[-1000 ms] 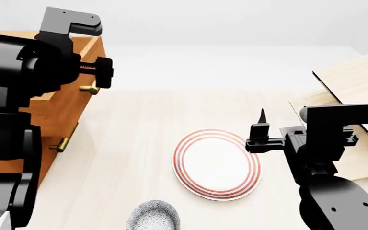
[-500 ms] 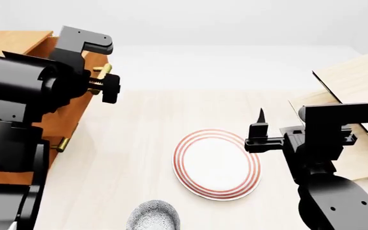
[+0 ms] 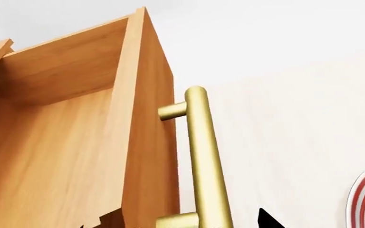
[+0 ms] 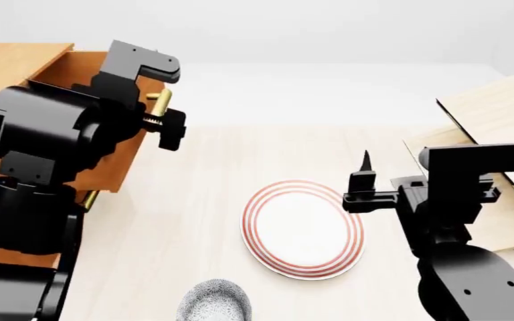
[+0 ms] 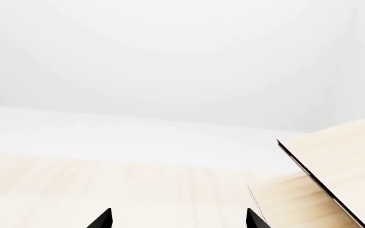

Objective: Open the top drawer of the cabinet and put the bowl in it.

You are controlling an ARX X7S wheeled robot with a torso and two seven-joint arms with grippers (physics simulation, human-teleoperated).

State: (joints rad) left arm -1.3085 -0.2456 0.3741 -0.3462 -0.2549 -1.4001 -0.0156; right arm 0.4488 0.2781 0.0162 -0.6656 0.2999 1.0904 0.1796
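The cabinet (image 4: 11, 60) stands at the left, its top drawer (image 4: 83, 73) pulled partway out and showing a bare wooden inside (image 3: 49, 156). My left gripper (image 4: 163, 124) is at the drawer's front. Its fingers are closed on the brass bar handle (image 3: 205, 161), so the left gripper (image 3: 182, 221) is holding it. The speckled bowl (image 4: 214, 302) sits at the near edge of the head view, partly cut off. My right gripper (image 4: 364, 179) hovers open beside the plate, and the right gripper (image 5: 179, 219) has nothing between its fingers.
A flat white plate with red rings (image 4: 304, 227) lies on the pale table between the bowl and the right arm. A pale wooden rack (image 4: 498, 114) stands at the right. A lower drawer's brass handle (image 4: 88, 199) shows below the left arm.
The left gripper has moved right, away from the cabinet, with the handle between its fingers. The top drawer has slid further out. The right arm, the plate and the bowl have not moved.
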